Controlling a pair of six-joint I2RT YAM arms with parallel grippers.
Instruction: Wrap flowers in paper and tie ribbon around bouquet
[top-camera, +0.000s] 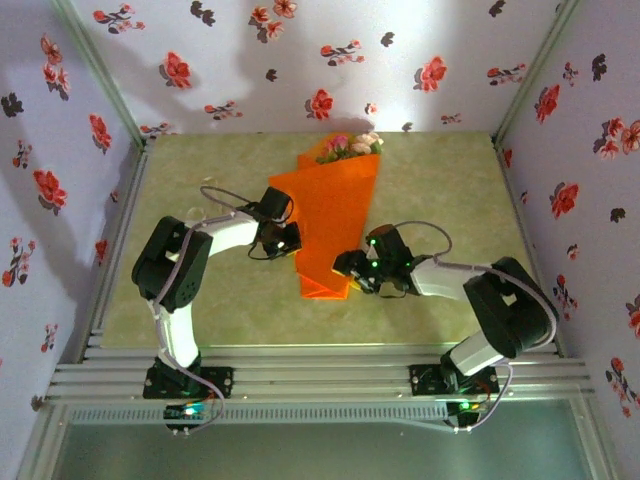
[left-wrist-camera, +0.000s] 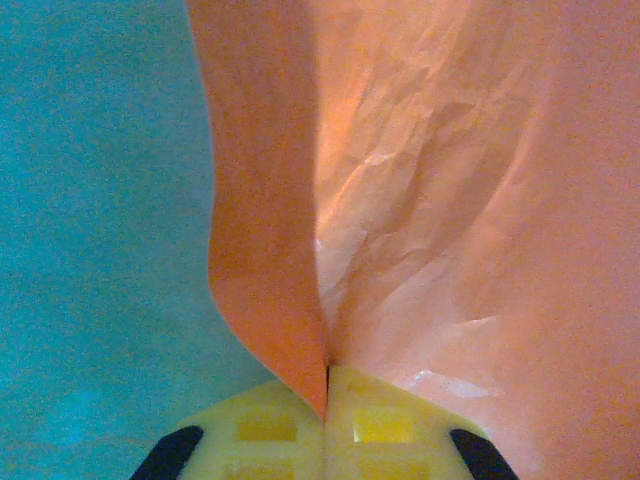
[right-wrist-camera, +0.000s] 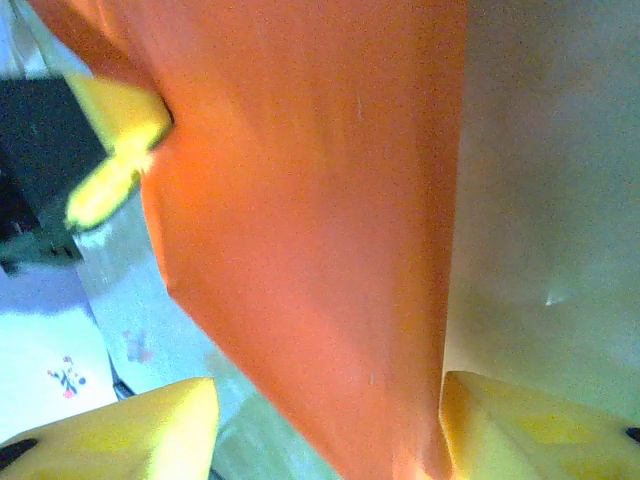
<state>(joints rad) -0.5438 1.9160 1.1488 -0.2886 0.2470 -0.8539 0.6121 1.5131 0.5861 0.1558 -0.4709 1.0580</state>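
We counted two arms, the left arm (top-camera: 175, 265) and the right arm (top-camera: 505, 305), two grippers, one sheet of paper (top-camera: 335, 215) and one bunch of flowers (top-camera: 350, 146). The separate blooms were too small to count, though we saw pink and cream heads.

The paper was bright orange and folded over itself into a long tapering wrap, wide at the far end and narrow at the near end. It lay about the middle of the tabletop (top-camera: 440, 200), running from near the far edge toward the near edge. The flowers stuck out of its wide end, near the far edge. In the left wrist view its surface was creased and wrinkled.

The left gripper (left-wrist-camera: 327, 392) stood at the left edge of the paper, fingers pressed together and pinching a fold of it. The right gripper (right-wrist-camera: 330, 405) stood at the narrow end, fingers (right-wrist-camera: 130, 430) spread, with the paper running between them.
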